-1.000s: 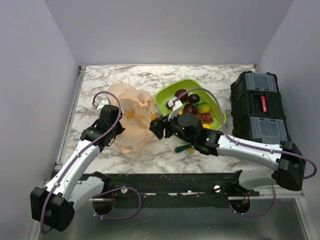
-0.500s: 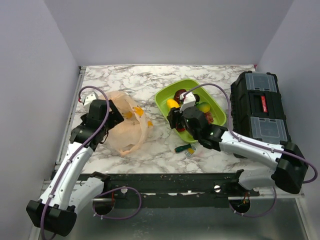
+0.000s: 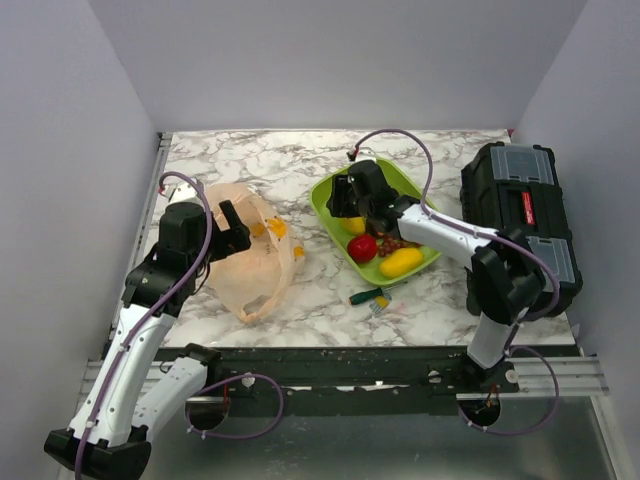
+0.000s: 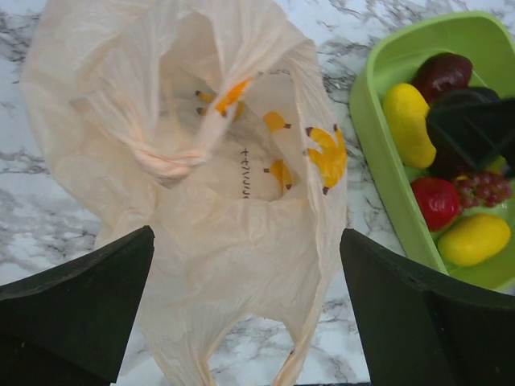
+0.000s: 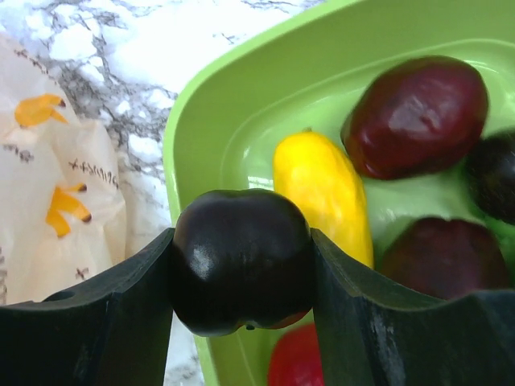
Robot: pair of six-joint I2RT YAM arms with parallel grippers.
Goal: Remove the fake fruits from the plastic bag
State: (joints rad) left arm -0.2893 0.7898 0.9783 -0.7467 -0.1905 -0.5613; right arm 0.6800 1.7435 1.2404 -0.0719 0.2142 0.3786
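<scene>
The peach plastic bag [image 4: 233, 201] lies crumpled and open on the marble, and only orange print marks show through it. My left gripper [image 4: 245, 310] hovers open high above it, gripping nothing. My right gripper [image 5: 241, 273] is shut on a dark purple plum [image 5: 241, 265] above the left end of the green tray [image 5: 181, 161]. In the tray lie other fake fruits: a yellow piece [image 5: 322, 189], a dark red one [image 5: 414, 112], a red apple [image 3: 362, 247], grapes [image 4: 483, 189] and a yellow-orange piece [image 3: 400, 262].
A black toolbox [image 3: 520, 215] stands at the right edge of the table. A green-handled screwdriver [image 3: 370, 297] lies in front of the tray. Side walls close in the table left and right.
My left gripper has opened, let go of the bag and risen. My right arm has carried the plum from beside the bag to over the tray's far left end.
</scene>
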